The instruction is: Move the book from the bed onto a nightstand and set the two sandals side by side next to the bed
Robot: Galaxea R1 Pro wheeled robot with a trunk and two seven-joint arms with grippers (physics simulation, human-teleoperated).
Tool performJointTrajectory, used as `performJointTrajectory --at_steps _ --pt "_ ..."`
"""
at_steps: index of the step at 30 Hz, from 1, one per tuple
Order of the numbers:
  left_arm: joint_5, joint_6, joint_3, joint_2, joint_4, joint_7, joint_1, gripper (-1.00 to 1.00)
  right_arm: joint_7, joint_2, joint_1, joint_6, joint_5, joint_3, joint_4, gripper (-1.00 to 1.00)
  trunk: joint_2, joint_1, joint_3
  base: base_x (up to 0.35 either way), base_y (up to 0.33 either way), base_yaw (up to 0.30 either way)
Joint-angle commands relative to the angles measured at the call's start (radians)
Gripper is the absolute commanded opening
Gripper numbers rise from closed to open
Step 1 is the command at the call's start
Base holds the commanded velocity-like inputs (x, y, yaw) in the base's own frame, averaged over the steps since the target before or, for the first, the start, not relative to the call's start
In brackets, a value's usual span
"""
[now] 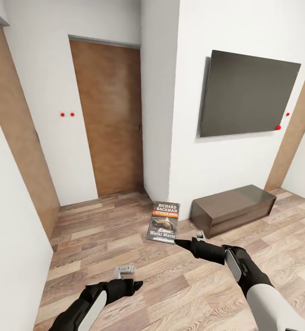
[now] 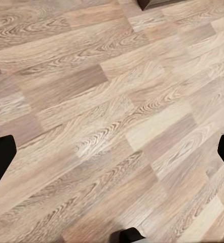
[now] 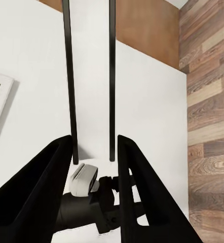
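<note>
Dark-covered book (image 1: 163, 222) hangs at frame centre, pinched in the right gripper (image 1: 177, 241); nightstand placing remains, left gripper (image 1: 136, 286) spread empty.

Book (image 1: 163, 223) upright at right hand (image 1: 179, 242) tip; low cabinet (image 1: 233, 209) right of it under wall TV (image 1: 249, 94); door (image 1: 108, 119) left behind.

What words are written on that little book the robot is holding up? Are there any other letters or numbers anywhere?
"RICHARD BACHMAN": white letters at the top of the small dark paperback book, held at the right gripper.
"Wielki Marsz": white letters at the bottom of the cover.
On the orange band there is one more short line, too small and blurred to read.
No other words or numbers can be read: none on the flat dark wall screen, the brown wooden door or the low dark cabinet.
</note>
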Motion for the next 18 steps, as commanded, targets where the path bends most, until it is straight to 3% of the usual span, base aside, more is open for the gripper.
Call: performJointTrajectory --at_steps 1,18 --pt "0.003 0.004 -0.001 0.001 -0.001 -0.001 -0.001 1.0 0.001 0.0 -0.001 0.008 -0.007 -0.002 0.0 -1.0 -0.002 0.001 -0.001 0.101 0.0 -0.259" --pt "0.002 -0.003 -0.001 0.001 -0.001 -0.001 -0.001 1.0 0.026 0.0 -0.001 0.008 -0.007 -0.004 0.0 -1.0 -0.002 0.001 -0.001 0.091 0.0 -0.259"
